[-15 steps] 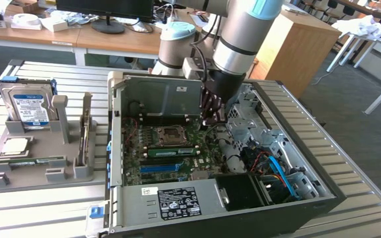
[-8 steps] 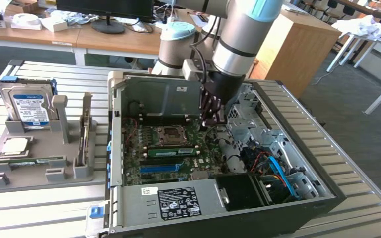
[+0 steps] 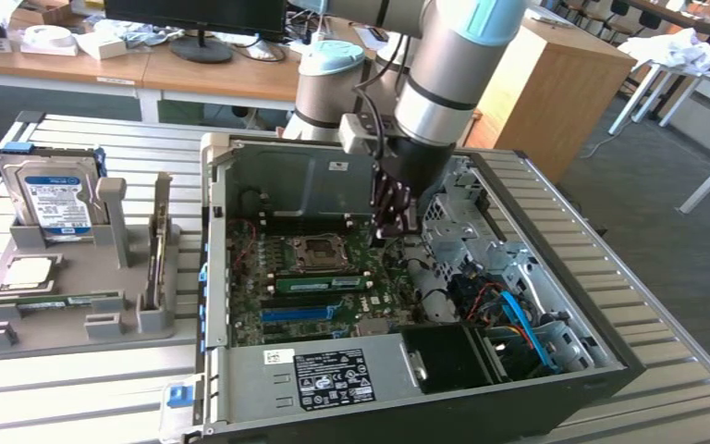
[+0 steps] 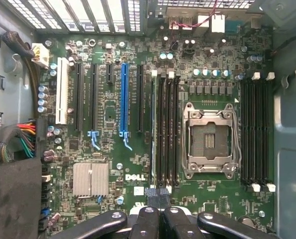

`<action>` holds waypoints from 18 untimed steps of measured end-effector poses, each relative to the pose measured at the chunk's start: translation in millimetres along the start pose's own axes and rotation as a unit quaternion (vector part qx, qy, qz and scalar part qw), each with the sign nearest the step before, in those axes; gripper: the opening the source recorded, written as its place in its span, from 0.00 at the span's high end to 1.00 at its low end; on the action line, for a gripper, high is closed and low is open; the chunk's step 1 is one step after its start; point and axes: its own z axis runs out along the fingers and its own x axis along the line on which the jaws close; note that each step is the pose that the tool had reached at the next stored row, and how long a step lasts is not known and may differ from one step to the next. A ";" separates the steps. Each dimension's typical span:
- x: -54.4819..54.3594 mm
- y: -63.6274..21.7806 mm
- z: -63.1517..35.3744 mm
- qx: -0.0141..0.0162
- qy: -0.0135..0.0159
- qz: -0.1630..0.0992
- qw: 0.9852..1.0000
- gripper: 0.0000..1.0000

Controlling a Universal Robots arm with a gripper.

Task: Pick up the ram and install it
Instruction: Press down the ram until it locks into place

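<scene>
A ram (image 3: 318, 282), a long green stick, stands on edge in a memory slot beside the bare processor socket (image 3: 319, 248) on the motherboard. In the wrist view it is a thin pale line (image 4: 153, 129) along the dark slots (image 4: 166, 129). My gripper (image 3: 395, 228) hangs inside the open case over the far end of those slots, a little above the board. Its fingers (image 4: 147, 224) are pressed together with nothing between them, and their tips (image 4: 158, 191) sit over the end of the slot row. A second green stick (image 3: 53, 301) stands on edge in the grey holder.
The grey holder (image 3: 145, 319) at the exterior view's left also carries a blue-labelled hard drive (image 3: 56, 199) and a square silver processor chip (image 3: 29, 270). Case walls (image 3: 214, 277), a drive cage (image 3: 466, 231) and blue cables (image 3: 516, 319) hem in the board. A heatsink (image 4: 90, 178) and expansion slots (image 4: 124, 97) lie beside the memory slots.
</scene>
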 end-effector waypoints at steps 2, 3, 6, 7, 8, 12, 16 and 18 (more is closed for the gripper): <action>0.0 -0.1 1.1 0.000 0.000 0.000 1.000 0.90; 0.0 -0.1 1.6 0.000 0.000 0.000 1.000 0.90; 0.1 -0.1 3.1 0.000 0.000 0.000 1.000 0.90; 0.1 -0.2 3.6 0.000 0.000 0.000 1.000 0.90; 0.1 -0.2 4.1 0.000 0.000 0.000 1.000 0.90; 0.2 -0.3 6.1 0.000 0.000 0.000 1.000 0.90; 0.2 -0.4 8.0 0.000 0.000 0.000 1.000 0.90; 0.3 -0.4 8.9 0.000 0.000 0.000 1.000 0.90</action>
